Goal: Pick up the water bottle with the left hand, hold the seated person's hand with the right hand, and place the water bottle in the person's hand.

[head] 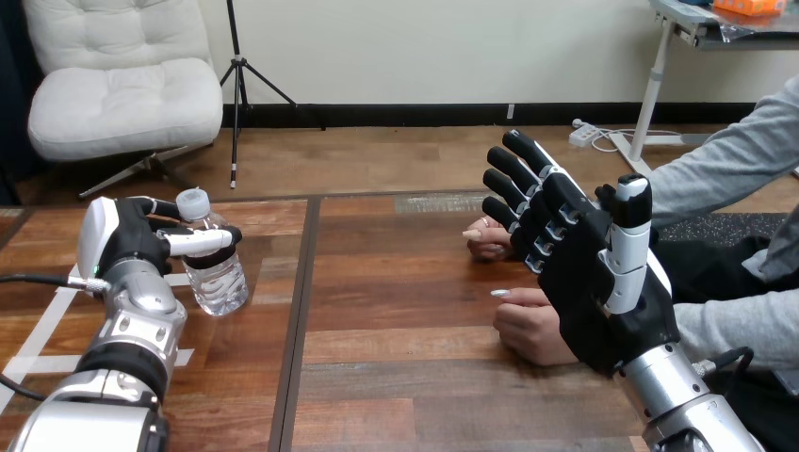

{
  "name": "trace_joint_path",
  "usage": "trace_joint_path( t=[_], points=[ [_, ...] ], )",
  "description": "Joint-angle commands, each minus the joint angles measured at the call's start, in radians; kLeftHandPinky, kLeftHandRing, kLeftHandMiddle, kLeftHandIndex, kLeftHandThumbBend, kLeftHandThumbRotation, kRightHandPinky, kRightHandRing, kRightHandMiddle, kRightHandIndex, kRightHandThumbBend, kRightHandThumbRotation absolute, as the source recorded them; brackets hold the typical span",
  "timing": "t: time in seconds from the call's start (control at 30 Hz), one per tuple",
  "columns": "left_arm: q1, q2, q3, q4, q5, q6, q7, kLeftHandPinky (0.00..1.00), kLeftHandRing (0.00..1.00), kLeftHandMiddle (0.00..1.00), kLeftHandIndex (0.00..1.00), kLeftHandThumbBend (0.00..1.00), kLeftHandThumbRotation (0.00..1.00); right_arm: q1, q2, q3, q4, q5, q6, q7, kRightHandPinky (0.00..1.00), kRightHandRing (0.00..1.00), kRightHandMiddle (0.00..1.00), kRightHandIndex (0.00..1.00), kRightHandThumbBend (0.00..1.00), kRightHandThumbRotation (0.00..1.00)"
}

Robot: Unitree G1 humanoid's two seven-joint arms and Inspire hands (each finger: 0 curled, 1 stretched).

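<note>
Standing upright — water bottle (pixel 219 282) in left hand (pixel 122 247).

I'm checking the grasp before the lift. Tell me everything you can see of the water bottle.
The water bottle is small, of clear ribbed plastic with a pale cap. It stands upright on the wooden table, near its left side. The left hand is wrapped round its upper part, with the thumb across the front and the fingers curled behind. Nothing else touches it.
</note>
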Motion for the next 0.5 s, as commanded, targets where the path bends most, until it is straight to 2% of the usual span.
trace_joint_path(
  t=[0.0,0.47],
  points=[
    [-0.009,0.018,-0.011,-0.051,0.016,-0.048,0.014,0.41,0.5,0.54,0.49,0.69,0.0,-0.033,-0.001,-0.006,-0.042,0.01,-0.018,0.003,0.99,0.98,0.96,0.95,0.97,1.0],
    [0.015,0.025,-0.009,-0.067,0.02,-0.121,0.026,0.36,0.44,0.5,0.49,0.67,0.0,-0.036,-0.006,-0.01,-0.034,0.005,-0.026,0.011,0.99,0.98,0.96,0.95,0.97,1.0]
  ],
)
